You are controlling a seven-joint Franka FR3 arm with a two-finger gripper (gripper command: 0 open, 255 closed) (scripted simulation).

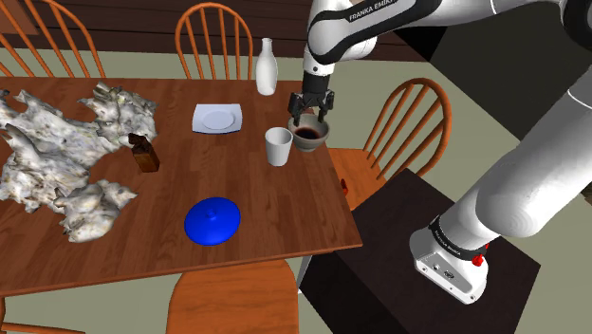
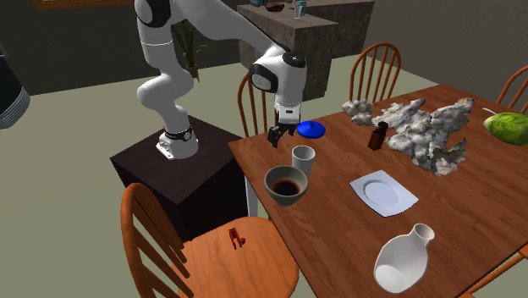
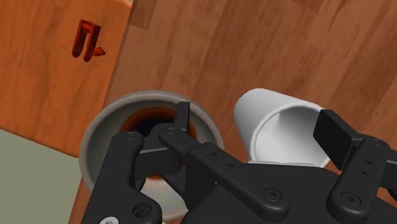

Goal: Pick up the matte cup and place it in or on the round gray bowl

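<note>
Across the shoulder view, left to right: at nine o'clock on the brown wooden table [image 1: 285, 204] sprawls a lumpy white-grey mass [image 1: 57, 157]. A small brown bottle [image 1: 144, 153] stands upright just beside it, at its three o'clock. Toward six o'clock, near the front edge, lies a blue domed disc [image 1: 212, 221]. Toward twelve o'clock lies a white square plate [image 1: 216, 118], and a white vase [image 1: 267, 66] stands at the plate's one o'clock. Next is the white cup [image 1: 278, 146], upright on the table with its mouth facing up. The grey bowl [image 1: 310, 136], dark reddish-brown inside, sits just beside the cup at its two o'clock, close to the table's edge. My claw [image 1: 311, 112] hangs over the bowl, pointing straight down, released and gripping nothing. In the wrist view my two black fingers [image 3: 182, 114] stand wide apart. One is over the bowl's hollow and the other over the cup's open mouth, with the cup's near wall between them. The cup rests on the table, not in my grasp. Past the table edge, at the bowl's four o'clock, is a wooden chair [image 1: 360, 169], and at five o'clock sits my dark stand [image 1: 417, 247].
</note>
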